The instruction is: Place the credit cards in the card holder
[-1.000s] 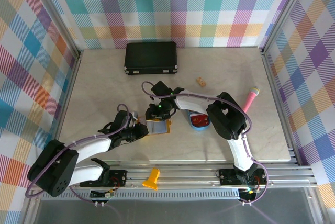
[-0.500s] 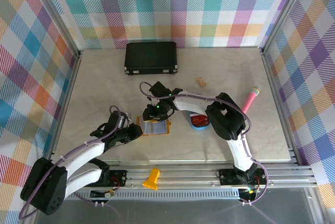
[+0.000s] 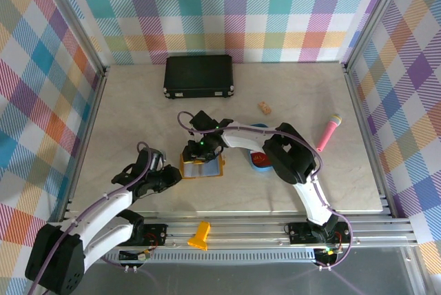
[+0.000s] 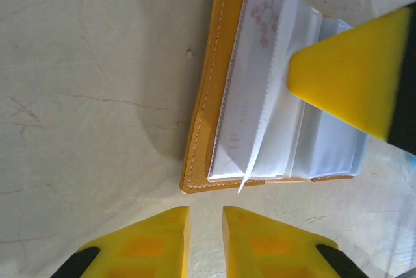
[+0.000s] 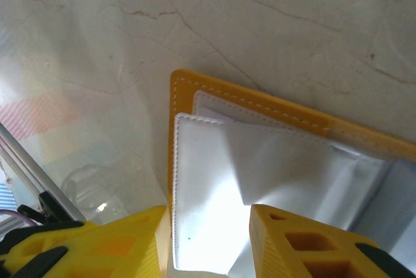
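Yellow right claw [image 5: 208,236] angled onto card holder [image 4: 203,112]; left claw [image 4: 205,226] beside.

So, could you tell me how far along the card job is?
Done: the card holder lies open, and a white printed card seems to sit in one sleeve. In hand: the right gripper straddles a clear sleeve leaf, jaws apart; the left gripper sits nearly closed and empty beside the holder. Left: at least the red card in the blue tray.
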